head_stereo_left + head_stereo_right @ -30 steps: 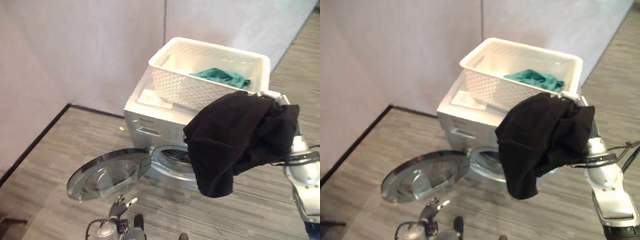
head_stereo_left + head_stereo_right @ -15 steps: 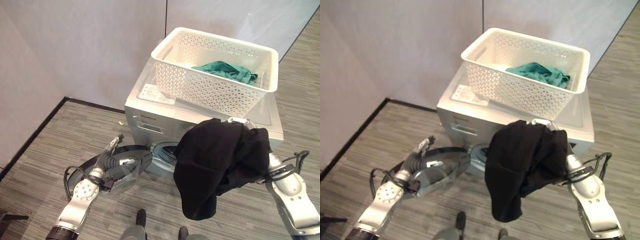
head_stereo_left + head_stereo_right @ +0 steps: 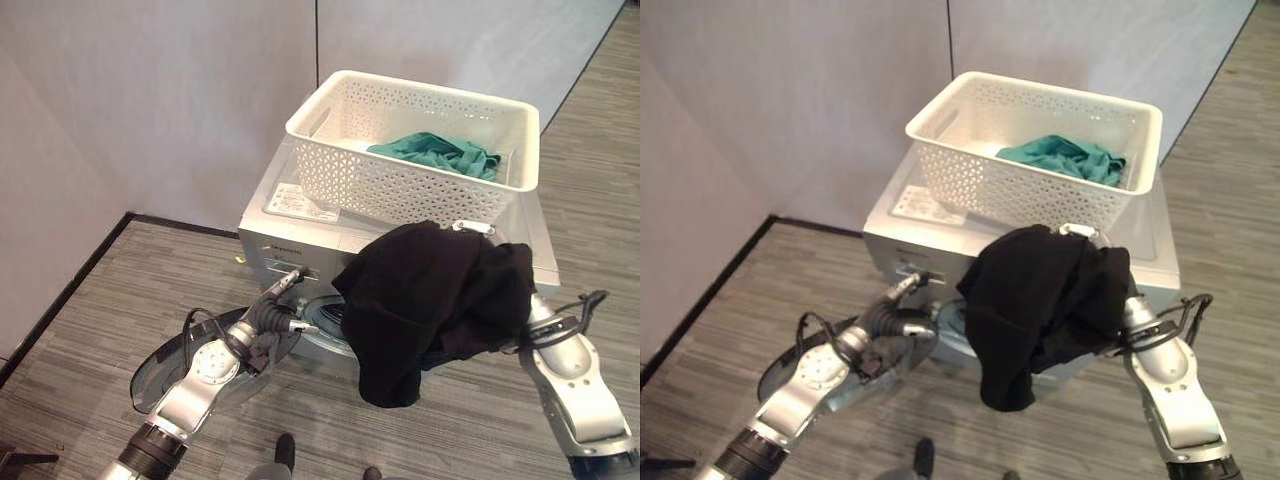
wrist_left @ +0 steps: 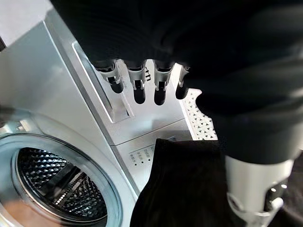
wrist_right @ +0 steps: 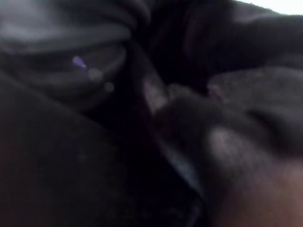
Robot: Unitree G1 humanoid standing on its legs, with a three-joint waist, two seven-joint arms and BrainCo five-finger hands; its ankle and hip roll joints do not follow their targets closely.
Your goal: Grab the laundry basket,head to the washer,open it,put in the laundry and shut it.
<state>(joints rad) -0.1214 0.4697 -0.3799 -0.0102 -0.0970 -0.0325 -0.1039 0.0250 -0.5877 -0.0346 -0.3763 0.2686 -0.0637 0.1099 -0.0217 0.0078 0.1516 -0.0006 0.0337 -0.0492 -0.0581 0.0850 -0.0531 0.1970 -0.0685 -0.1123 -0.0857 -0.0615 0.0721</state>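
Since half a second ago my left robot hand (image 3: 268, 312), fingers straight and empty, has risen to the silver washer (image 3: 300, 246) front. Black garment (image 3: 430, 290) is gripped in my right robot hand (image 3: 535, 318), hanging just right of the open drum (image 4: 47, 184).

- One washer (image 3: 300, 245), its one round door (image 3: 175, 365) hung open in front.
- One white basket (image 3: 410, 190) on top of washer.
- Two garments: one teal (image 3: 435, 155) in the basket, one black (image 3: 430, 300) before washer.

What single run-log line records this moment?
door open | black garment gripped in right hand | left hand open by drum | teal garment in basket
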